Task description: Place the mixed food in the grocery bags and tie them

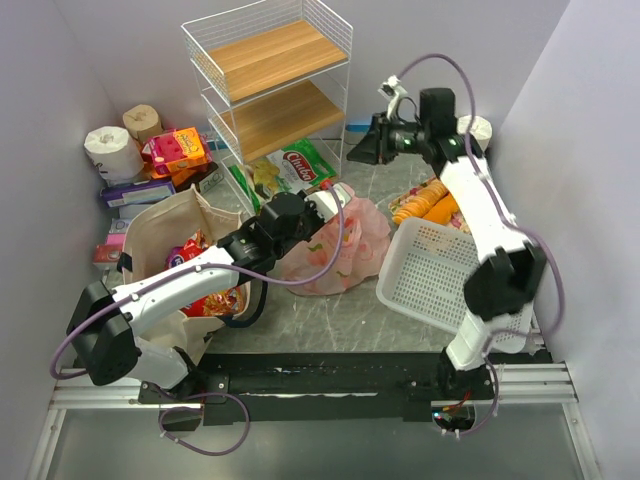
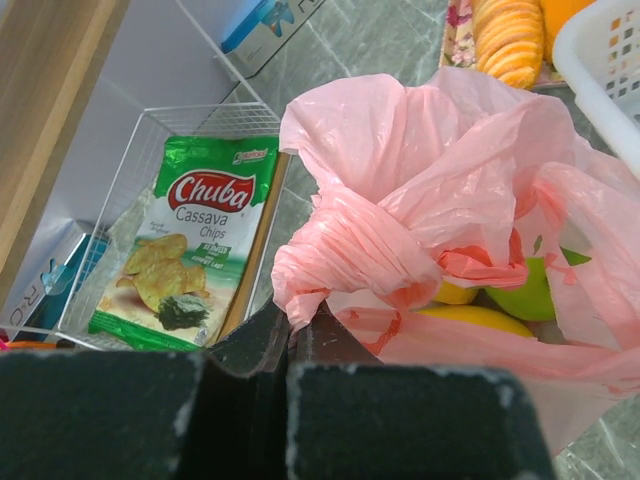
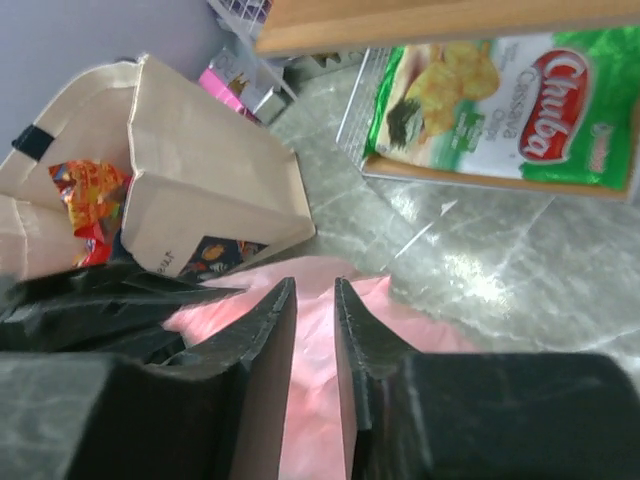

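The pink plastic bag [image 1: 345, 250] sits mid-table, its top twisted into a knot [image 2: 350, 250]. A green apple [image 2: 530, 292] and a yellow banana [image 2: 480, 318] show through it. My left gripper [image 1: 322, 222] is at the bag's left side, shut [image 2: 295, 312] on a pinch of pink plastic just below the knot. My right gripper [image 1: 358, 150] hangs raised above and behind the bag, its jaws slightly apart and empty [image 3: 313, 285]. The beige tote [image 1: 165, 235] stands open at the left with red and orange snack packets [image 1: 200, 250] inside; it also shows in the right wrist view [image 3: 190, 170].
A white perforated basket [image 1: 450, 280] leans at the right, with a bread roll and an orange food item behind it. A wire shelf rack [image 1: 270, 70] stands at the back, a green Chuba chips packet [image 1: 305, 165] at its foot. Toilet-paper rolls [image 1: 112, 150] and boxes [image 1: 175, 150] are at back left.
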Tool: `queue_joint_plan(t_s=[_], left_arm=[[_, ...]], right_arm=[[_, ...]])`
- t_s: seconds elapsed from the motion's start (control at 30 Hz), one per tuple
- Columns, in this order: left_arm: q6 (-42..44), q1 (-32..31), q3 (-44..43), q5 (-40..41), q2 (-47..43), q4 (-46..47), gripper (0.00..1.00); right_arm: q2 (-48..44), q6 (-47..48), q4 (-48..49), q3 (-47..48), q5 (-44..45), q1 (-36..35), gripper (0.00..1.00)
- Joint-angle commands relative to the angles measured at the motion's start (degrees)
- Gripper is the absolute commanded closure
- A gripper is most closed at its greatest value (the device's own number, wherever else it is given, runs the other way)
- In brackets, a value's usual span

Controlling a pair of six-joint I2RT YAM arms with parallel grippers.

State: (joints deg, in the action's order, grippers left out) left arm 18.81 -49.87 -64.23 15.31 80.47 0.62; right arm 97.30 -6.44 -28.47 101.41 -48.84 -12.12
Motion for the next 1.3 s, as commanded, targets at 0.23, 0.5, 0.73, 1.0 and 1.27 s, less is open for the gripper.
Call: queue_joint_plan(t_s=[0.23, 0.5, 0.73, 1.0, 1.27], left_arm=[[1.4, -0.8, -1.7, -3.4, 0.0, 0.5, 0.99], [3.2, -0.8, -0.9, -2.0, 0.1, 1.2, 0.99], [3.3, -0.8, -0.2, 1.7, 0.2, 2.3, 0.99], [-4.3, -0.8, 0.6, 2.0, 0.0, 3.2, 0.99], [-11.2, -0.8, 1.4, 1.9, -0.2, 3.4, 0.99]], right_arm=[[18.9, 14.4, -26.6, 23.4, -12.9, -3.9, 0.73], [17.0, 25.1, -32.6, 10.6, -17.6, -6.3, 0.76], [12.7, 28.7, -31.7, -0.3, -19.0, -7.0, 0.80], [8.4, 28.1, -26.9, -7.5, -24.6, -6.6, 0.69], [4.0, 22.5, -21.0, -14.9, -25.9, -5.9, 0.69]])
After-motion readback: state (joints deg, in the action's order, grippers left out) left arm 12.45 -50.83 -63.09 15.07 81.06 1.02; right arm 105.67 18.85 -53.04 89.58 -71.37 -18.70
